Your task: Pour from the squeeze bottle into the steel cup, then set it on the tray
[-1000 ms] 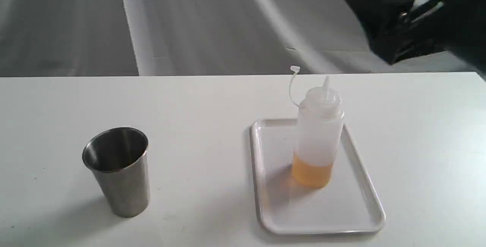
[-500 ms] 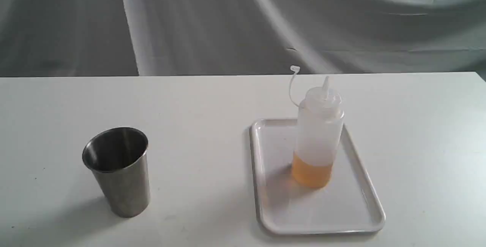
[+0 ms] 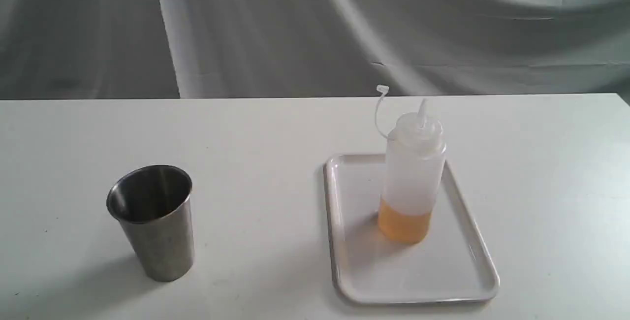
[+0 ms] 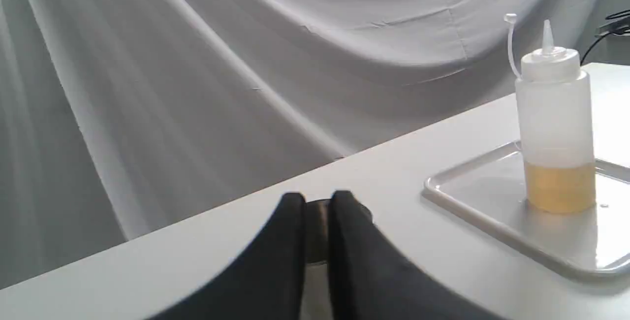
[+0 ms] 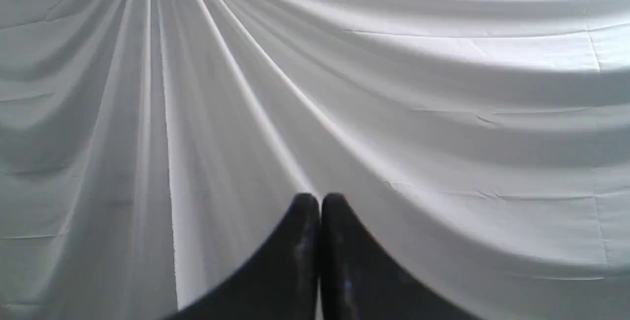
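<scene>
The squeeze bottle [image 3: 413, 177] stands upright on the white tray [image 3: 443, 271], right of centre on the table, with amber liquid in its lower part and its cap hanging off on the tether. The steel cup [image 3: 157, 231] stands upright at the front left, well apart from the tray. Neither gripper shows in the exterior view. In the left wrist view my left gripper [image 4: 317, 197] has its fingers nearly together with nothing held, and a sliver of the steel cup [image 4: 316, 231] shows through the slit, with the bottle [image 4: 553, 113] and tray [image 4: 472, 197] beyond. My right gripper [image 5: 320, 197] is shut, facing only curtain.
The white table [image 3: 275, 133] carries only the cup and the tray with the bottle. A grey draped curtain [image 3: 295, 24] hangs behind its far edge. A black cable [image 4: 603, 32] shows beyond the bottle in the left wrist view.
The black right arm, at the upper right of the exterior view one second ago, has left that view. Bottle, tray and cup have not moved.
</scene>
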{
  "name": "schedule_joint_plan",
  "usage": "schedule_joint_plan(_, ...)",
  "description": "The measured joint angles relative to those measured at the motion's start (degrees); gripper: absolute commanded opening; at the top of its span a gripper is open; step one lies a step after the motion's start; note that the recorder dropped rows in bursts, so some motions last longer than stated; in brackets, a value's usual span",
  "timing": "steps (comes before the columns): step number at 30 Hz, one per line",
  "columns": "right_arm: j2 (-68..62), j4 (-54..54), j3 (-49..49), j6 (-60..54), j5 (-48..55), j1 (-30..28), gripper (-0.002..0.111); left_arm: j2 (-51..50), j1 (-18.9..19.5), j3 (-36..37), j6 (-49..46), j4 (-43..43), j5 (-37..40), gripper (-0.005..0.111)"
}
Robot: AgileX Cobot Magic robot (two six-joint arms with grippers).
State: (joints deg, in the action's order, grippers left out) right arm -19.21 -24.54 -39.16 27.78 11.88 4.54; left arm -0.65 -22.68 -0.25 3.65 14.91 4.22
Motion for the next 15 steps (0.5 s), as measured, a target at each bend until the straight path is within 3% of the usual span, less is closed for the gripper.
schedule_joint_plan(11, -1.72, -1.3, 0.0, -0.9, -0.78, 0.0, 0.0, 0.0, 0.0, 0.0, 0.0, 0.0, 0.0, 0.008)
schedule_joint_plan(15, -3.1, -4.64, 2.4, -3.49, -10.11, 0.0, 0.0, 0.0, 0.0, 0.0, 0.0, 0.0, 0.0, 0.008)
